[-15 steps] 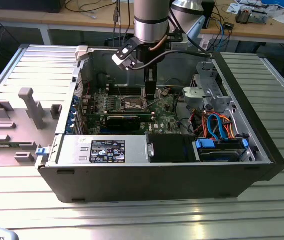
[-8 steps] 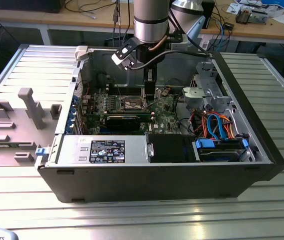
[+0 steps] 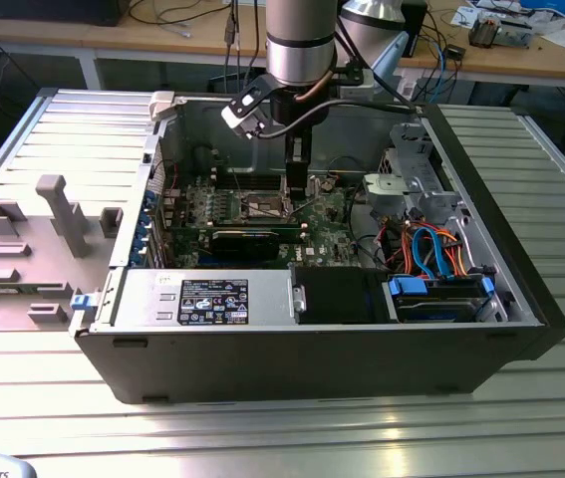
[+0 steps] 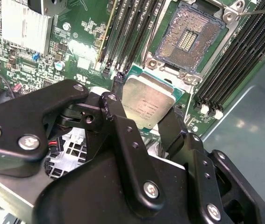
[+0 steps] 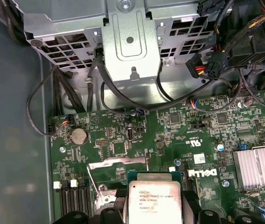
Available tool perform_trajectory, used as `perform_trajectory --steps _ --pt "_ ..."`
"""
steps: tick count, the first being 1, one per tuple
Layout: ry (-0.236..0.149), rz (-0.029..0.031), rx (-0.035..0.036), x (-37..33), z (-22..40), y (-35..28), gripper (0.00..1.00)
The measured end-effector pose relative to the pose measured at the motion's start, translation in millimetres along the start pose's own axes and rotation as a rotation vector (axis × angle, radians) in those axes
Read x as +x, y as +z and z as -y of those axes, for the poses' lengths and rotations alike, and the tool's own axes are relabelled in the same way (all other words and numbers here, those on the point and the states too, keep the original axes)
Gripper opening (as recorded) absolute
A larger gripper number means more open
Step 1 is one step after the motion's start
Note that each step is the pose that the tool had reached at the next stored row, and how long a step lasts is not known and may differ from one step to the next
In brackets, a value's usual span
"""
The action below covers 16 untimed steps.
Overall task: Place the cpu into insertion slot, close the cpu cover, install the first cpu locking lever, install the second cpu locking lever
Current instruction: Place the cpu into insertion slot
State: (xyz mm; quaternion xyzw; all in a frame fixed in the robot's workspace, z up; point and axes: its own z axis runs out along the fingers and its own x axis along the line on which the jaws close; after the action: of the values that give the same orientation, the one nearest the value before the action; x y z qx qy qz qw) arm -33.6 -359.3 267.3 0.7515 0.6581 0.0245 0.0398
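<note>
The jaws pinch the cpu (image 4: 148, 105) by two opposite edges, likely to keep its underside clear; in the exterior view they hang at two o'clock of the uncovered insertion slot (image 3: 264, 206).

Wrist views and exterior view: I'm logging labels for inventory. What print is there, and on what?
cpu: several lines of fine print on its lid, too small to read.
green circuit board: white lettering and marks; none quoted with confidence.
black label on the silvery box in the exterior view: dense print, too small to read.
</note>
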Motion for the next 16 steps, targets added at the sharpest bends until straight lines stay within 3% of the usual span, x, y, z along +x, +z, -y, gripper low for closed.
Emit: perform_trajectory --steps 16 --pt "0.043 0.0041 0.0007 0.0 0.1 0.5 0.54"
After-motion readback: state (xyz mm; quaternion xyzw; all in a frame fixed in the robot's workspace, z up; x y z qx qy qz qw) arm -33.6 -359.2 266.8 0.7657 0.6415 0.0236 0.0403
